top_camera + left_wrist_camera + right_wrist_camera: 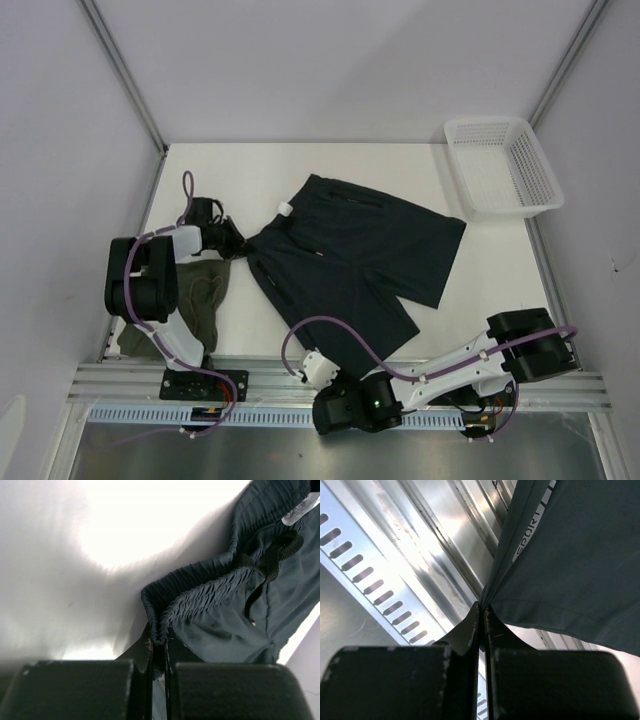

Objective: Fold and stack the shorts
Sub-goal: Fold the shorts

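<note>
The dark navy-teal shorts (340, 250) lie spread flat mid-table, waistband to the left, one leg reaching the near edge. My left gripper (240, 243) is shut on the elastic waistband's corner, seen in the left wrist view (159, 642), with the black drawstring (272, 560) beside it. My right gripper (335, 372) is shut on the near leg's hem corner of the navy shorts (580, 565), seen over the metal rail in the right wrist view (482, 607). The olive-green shorts (205, 295) lie crumpled at the left, partly hidden under my left arm.
A white mesh basket (500, 165) stands at the back right corner. A slotted aluminium rail (120, 380) runs along the near edge, also in the right wrist view (395, 555). Grey walls close in the table on three sides.
</note>
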`<move>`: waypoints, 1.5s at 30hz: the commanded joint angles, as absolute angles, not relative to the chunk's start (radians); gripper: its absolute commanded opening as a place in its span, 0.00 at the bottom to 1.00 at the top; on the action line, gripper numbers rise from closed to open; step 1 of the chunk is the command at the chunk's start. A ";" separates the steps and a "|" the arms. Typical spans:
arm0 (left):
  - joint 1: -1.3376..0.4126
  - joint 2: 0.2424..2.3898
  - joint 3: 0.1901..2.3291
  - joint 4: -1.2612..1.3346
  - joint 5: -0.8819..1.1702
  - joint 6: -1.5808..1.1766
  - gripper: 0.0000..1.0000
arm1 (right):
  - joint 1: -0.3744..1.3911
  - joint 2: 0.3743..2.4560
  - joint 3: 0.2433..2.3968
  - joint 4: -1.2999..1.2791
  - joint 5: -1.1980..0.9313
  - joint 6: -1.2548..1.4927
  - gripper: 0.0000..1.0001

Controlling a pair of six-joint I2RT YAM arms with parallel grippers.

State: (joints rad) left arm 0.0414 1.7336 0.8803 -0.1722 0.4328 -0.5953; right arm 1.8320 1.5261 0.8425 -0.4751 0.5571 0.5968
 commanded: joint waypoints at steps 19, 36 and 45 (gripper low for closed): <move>0.196 1.488 1.017 -0.491 0.373 -0.603 0.00 | 1.922 1.515 1.052 -0.541 0.489 0.546 0.00; 0.249 1.451 1.138 -0.703 0.330 -0.788 0.00 | 1.761 1.422 1.230 -0.805 0.618 0.560 0.00; 0.241 1.457 1.172 -0.594 0.388 -1.001 0.00 | 1.387 1.149 1.123 -0.718 0.537 0.450 0.00</move>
